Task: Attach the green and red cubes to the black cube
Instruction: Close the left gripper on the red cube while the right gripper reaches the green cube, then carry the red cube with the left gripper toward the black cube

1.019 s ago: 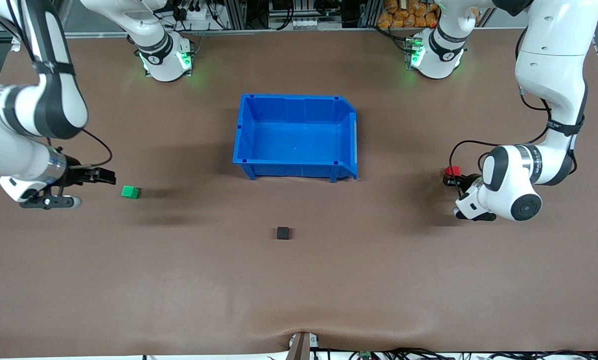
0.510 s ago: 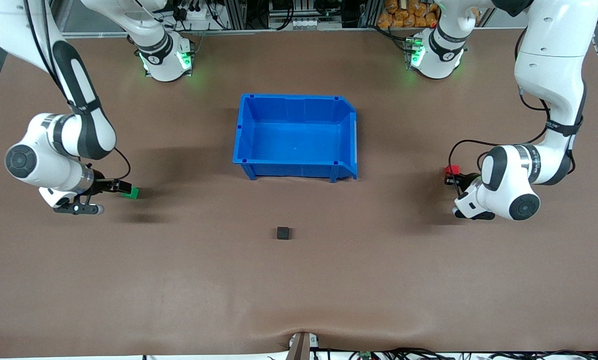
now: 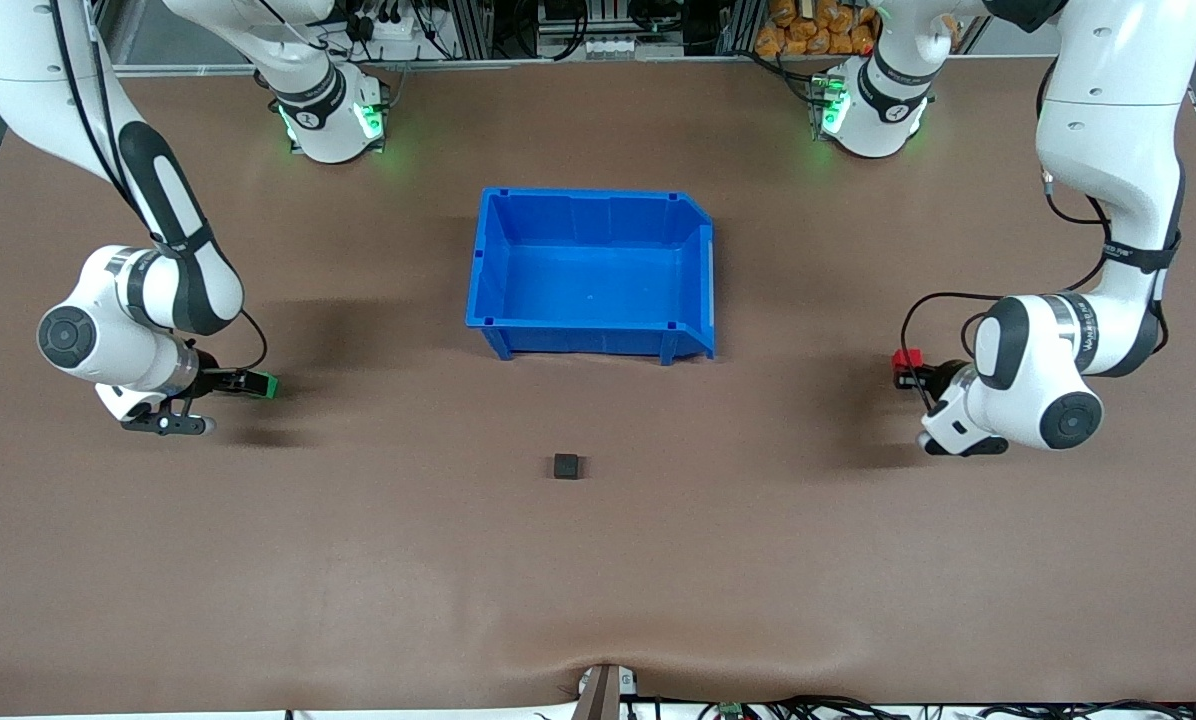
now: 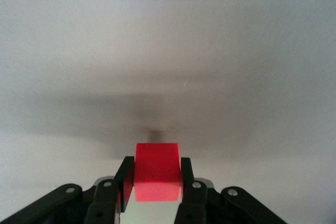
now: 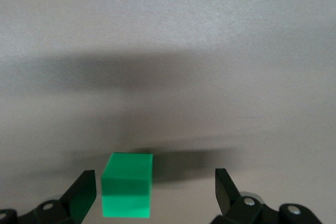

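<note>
Bright, even overhead light casts soft arm shadows on the table [image 3: 598,560]; both wrist views look washed-out and hazy.

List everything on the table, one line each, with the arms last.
green cube: 1, bright green, on the table toward the right arm's end, between the right gripper's open fingers.
red cube: 1, bright red, toward the left arm's end, clamped in the left gripper.
black cube: 1, matte black, alone mid-table, nearer the front camera than the bin.
blue bin: 1, blue, mid-table.
table: 1, brown.
right gripper: 1, black, around the green cube.
left gripper: 1, black, holding the red cube.
</note>
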You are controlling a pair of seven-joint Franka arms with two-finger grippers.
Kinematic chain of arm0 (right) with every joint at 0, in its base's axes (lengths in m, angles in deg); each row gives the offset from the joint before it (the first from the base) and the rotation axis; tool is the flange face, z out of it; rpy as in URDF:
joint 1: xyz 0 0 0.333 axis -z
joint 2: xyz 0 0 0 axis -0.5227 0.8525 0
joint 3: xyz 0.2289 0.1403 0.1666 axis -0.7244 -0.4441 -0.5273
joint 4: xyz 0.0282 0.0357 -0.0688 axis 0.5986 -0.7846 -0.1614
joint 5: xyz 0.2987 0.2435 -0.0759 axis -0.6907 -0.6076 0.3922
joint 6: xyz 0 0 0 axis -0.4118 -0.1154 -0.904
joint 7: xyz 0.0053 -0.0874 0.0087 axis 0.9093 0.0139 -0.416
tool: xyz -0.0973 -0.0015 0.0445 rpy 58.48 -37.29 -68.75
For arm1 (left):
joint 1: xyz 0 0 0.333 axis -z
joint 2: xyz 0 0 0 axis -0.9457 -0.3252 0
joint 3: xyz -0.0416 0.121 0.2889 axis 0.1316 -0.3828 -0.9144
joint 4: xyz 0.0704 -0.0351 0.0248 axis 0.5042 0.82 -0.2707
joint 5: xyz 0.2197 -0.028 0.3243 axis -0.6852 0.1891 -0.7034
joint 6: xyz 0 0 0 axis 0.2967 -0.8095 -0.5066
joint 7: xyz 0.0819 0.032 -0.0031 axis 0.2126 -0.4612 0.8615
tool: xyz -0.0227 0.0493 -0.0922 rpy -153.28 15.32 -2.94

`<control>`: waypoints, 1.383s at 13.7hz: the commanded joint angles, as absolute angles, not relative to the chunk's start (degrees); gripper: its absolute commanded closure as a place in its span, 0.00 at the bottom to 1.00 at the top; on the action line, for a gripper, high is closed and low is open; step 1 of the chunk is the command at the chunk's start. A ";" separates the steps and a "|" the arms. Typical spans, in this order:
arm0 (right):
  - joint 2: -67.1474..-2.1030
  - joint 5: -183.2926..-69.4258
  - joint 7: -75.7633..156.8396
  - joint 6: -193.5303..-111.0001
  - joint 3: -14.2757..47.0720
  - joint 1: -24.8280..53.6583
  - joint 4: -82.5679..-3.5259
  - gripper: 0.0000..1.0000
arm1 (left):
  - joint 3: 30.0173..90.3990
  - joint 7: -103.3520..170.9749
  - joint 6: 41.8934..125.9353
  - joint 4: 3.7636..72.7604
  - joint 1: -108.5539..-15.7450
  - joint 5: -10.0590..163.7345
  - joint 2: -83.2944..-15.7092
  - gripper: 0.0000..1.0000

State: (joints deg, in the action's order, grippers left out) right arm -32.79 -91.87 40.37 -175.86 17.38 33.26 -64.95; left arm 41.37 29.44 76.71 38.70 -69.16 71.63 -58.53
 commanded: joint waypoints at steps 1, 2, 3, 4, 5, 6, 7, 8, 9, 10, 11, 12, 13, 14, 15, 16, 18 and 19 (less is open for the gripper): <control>-32.95 -95.48 39.46 -176.21 17.10 32.48 -65.14 0.00 | 41.71 34.02 75.47 31.91 -69.18 75.91 -62.01 0.91; -32.60 -95.49 39.46 -176.04 17.10 32.48 -65.23 0.00 | 41.62 36.56 75.47 29.11 -69.00 77.76 -63.33 0.93; -32.17 -95.49 39.46 -176.04 17.10 32.48 -65.23 0.00 | 41.71 39.98 75.47 26.47 -68.74 80.13 -64.74 0.95; -31.29 -95.49 39.46 -176.13 17.10 32.57 -65.14 0.00 | 41.71 43.41 75.47 24.79 -68.13 81.80 -65.45 0.96; -31.20 -95.49 40.07 -175.87 17.10 32.66 -65.23 0.00 | 41.71 47.19 75.47 24.07 -67.17 81.99 -65.97 0.97; -31.19 -95.49 40.16 -175.52 17.10 32.66 -65.23 0.00 | 41.71 51.14 75.65 22.59 -65.94 82.00 -66.59 0.97; -31.19 -95.49 40.25 -175.51 17.10 32.66 -65.14 0.00 | 41.71 55.09 75.65 20.92 -64.80 82.08 -67.29 0.97; -31.19 -95.49 40.34 -175.51 17.10 32.74 -65.14 0.00 | 41.79 59.22 75.91 20.03 -64.00 82.43 -67.82 0.97; -31.19 -95.49 40.34 -175.42 17.10 32.57 -65.14 0.08 | 41.79 64.57 76.35 18.02 -62.77 83.31 -68.35 0.97; -31.28 -95.49 40.34 -174.90 17.10 32.57 -65.14 0.36 | 41.88 68.37 76.26 16.00 -62.41 83.49 -69.22 0.97; -31.28 -95.49 40.17 -174.55 17.10 32.83 -64.96 0.66 | 41.88 71.54 76.44 14.94 -61.45 83.58 -69.49 0.97; -31.28 -95.49 40.25 -174.46 17.10 32.92 -64.96 0.87 | 41.97 74.35 78.18 14.75 -60.92 83.75 -69.58 0.97; -31.54 -95.49 40.25 -173.59 17.10 32.92 -64.96 0.93 | 42.41 77.08 80.37 14.84 -60.39 86.02 -69.76 0.97; -31.72 -95.49 40.43 -171.75 17.10 32.83 -64.88 0.98 | 42.67 79.19 82.05 14.75 -60.30 89.52 -70.19 0.97; -31.81 -95.49 40.95 -170.51 17.10 32.57 -64.87 1.00 | 43.28 80.87 83.89 14.66 -59.95 92.60 -70.37 0.98; -32.07 -95.49 42.61 -169.11 17.10 32.39 -64.87 1.00 | 43.46 83.50 85.82 14.66 -59.08 95.42 -70.81 0.98; -32.42 -95.49 47.26 -166.55 17.01 32.57 -64.35 1.00 | 43.55 88.25 89.86 14.58 -57.23 99.55 -71.69 0.98; -32.60 -95.49 50.07 -166.29 17.01 32.74 -63.83 1.00 | 43.64 90.18 91.97 14.23 -56.70 102.53 -72.48 0.98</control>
